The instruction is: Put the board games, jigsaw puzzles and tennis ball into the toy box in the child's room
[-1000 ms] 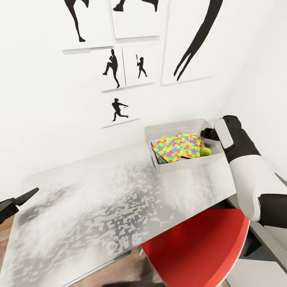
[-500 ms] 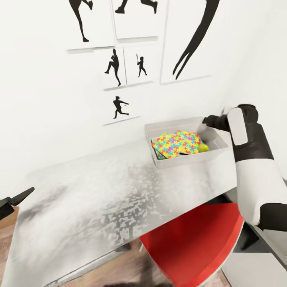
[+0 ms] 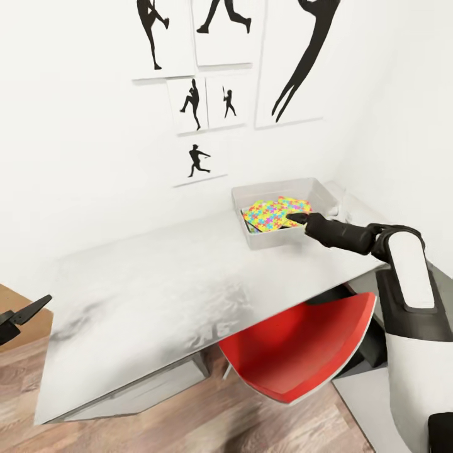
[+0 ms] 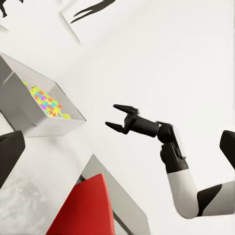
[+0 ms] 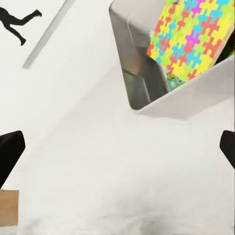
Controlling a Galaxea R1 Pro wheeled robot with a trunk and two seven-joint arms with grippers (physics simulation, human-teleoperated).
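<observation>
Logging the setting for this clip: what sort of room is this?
Probably a child's bedroom or playroom: sports-silhouette wall pictures hang above a speckled grey table, a toy box holds bright jigsaw puzzles, and a red chair is tucked under the table.

White arm shells, black joints, black claw [image 4: 119, 117].

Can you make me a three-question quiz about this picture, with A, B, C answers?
1. Where are the puzzles?
A. on the chair
B. in the toy box
C. on the floor

2. What colour is the chair?
A. red
B. blue
C. green

3. How is the right gripper?
A. shut on a ball
B. holding a puzzle
C. open, empty

Answers: 1 B, the bright panels lie inside the grey bin. 2 A, its seat is red. 3 C, the left wrist view shows its fingers spread, nothing between.
</observation>
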